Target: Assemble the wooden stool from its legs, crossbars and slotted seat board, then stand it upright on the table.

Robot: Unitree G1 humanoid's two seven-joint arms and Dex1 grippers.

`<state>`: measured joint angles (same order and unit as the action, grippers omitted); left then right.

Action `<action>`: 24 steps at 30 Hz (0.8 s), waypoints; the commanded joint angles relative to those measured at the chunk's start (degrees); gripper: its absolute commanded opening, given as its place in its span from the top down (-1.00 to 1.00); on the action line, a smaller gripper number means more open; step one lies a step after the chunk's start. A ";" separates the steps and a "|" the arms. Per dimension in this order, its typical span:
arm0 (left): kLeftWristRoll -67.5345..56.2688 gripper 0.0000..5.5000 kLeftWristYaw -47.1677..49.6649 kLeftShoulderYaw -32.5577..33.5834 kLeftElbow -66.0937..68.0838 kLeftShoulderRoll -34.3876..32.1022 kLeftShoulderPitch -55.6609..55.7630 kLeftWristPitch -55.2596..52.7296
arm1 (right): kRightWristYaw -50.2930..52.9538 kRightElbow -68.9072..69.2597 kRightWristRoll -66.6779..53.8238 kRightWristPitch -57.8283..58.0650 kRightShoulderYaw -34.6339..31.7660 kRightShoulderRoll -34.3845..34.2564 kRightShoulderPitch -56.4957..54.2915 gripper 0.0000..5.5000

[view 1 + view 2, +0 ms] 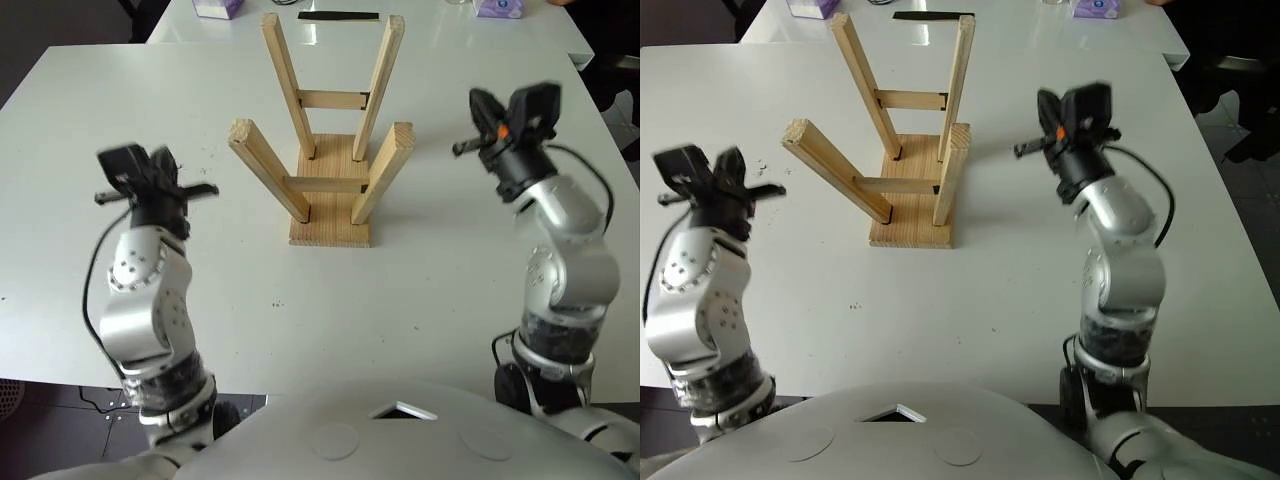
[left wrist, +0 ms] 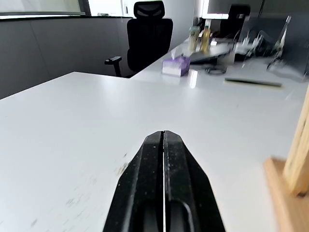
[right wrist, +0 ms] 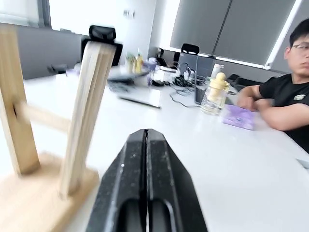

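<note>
Four pale, square-cut wooden legs (image 1: 268, 168) stood up from the flat rectangular seat board (image 1: 330, 228), which lay face down on the smooth, glossy white worktop (image 1: 450, 270). So the wooden stool was put together but upside down. The legs leaned outward as they rose, and dark slots showed where their ends entered the board. Two thin wooden crossbars (image 1: 325, 183) tied the legs in pairs, one on the near side and one on the far side. The wood was light, bare and matt, with sharp edges.

The stool sat at the middle of the worktop, between my two arms. My left gripper (image 2: 163, 137), black and faintly speckled, was clenched on nothing, its two fingers pressed flat together above the worktop. My right gripper (image 3: 147, 134) was clenched the same way, also grasping nothing, with the stool's nearest leg close beside it.

At the far edge lay a flat black strip (image 1: 338, 16) and two purple tissue boxes (image 1: 218, 8).
</note>
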<state>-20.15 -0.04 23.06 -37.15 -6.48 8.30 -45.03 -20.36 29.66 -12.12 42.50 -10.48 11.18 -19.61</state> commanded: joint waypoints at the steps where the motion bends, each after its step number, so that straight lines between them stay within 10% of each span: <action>1: -34.69 0.99 -0.93 6.07 -1.08 -3.19 21.36 -10.93 | -10.06 1.77 -24.68 12.38 -5.36 1.82 -15.75 1.00; 17: -60.42 0.99 -4.93 4.99 6.24 -24.19 23.17 -14.78 | -5.77 3.03 -35.16 12.61 -0.03 3.00 -18.15 1.00; 24: -61.23 0.99 -1.36 -1.86 8.25 -23.20 19.85 -11.20 | -7.02 2.94 -32.58 9.77 5.64 7.02 -13.59 1.00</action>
<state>-83.31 -2.12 25.36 -30.03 -31.31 31.62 -55.99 -25.75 32.81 -48.15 53.59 -8.98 15.59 -37.43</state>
